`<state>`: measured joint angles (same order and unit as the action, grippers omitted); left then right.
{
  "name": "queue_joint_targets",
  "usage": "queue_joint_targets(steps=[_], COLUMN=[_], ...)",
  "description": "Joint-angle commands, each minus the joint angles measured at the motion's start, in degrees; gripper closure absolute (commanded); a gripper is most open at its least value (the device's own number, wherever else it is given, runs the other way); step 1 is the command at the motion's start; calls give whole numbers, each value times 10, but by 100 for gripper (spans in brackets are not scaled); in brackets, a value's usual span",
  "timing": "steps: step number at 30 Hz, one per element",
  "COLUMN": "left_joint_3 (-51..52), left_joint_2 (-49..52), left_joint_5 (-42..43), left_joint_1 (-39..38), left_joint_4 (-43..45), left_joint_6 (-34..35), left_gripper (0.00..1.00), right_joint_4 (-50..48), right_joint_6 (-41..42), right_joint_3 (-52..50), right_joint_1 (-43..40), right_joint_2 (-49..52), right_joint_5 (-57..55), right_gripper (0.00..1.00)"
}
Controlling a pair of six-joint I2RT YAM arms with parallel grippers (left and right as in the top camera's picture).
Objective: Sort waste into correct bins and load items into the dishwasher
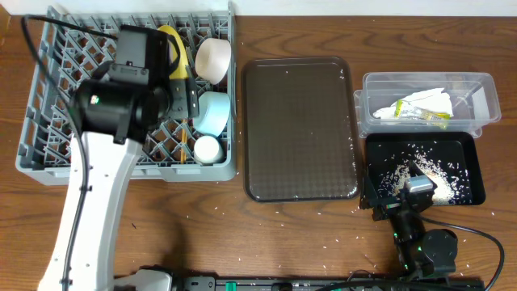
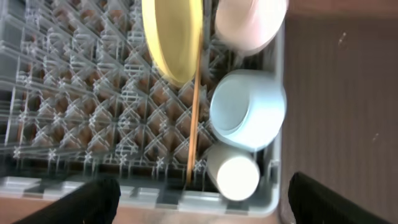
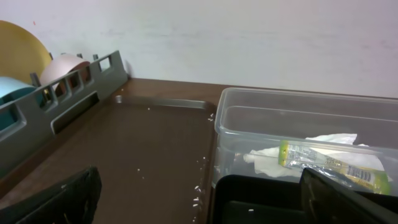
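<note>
Left hand (image 2: 205, 202), open and empty, hung over the rack (image 1: 48, 153) at ten o'clock, where a careless lift might clip the upright plate (image 2: 174, 37) or loose chopsticks (image 2: 194, 124); right hand (image 3: 202, 205), also open, sat by the black tray (image 1: 472, 149) at four o'clock.

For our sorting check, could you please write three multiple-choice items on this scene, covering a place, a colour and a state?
1. Where is the wrapper? A) black tray B) clear tub C) brown tray
2. What colour is the plate in the rack? A) yellow B) red C) green
3. How is the left tool? A) shut, empty B) shut on the plate C) open
Answers: B, it lies by the napkin in the tub; A, its face is plainly yellow; C, its fingers stand wide apart.
</note>
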<state>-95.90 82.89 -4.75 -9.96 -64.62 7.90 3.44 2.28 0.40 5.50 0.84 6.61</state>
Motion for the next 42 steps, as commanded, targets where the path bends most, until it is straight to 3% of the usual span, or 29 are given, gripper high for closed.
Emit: queue_joint_targets(steps=[1,8,21,31,42], left_joint_3=[29,182,654,850,939], left_joint_2=[-63,-195,-506,-710,-805], left_joint_5=[1,1,0,-4,-8], left_joint_1=[2,14,40,51,70], left_joint_4=[54,192,541,598,622], left_joint_6=[5,3,3,3,0], left_gripper=[13,13,13,13,13], right_joint_4=[2,2,2,2,2], right_joint_6=[-7,-7,-7,-7,-7], right_joint_3=[-1,-1,-1,-1,-1], right_joint_1=[5,5,5,5,5], right_joint_2=[-5,-5,-5,-5,-5], right_joint_5=[5,5,5,5,5], right_gripper=[1,1,1,1,1])
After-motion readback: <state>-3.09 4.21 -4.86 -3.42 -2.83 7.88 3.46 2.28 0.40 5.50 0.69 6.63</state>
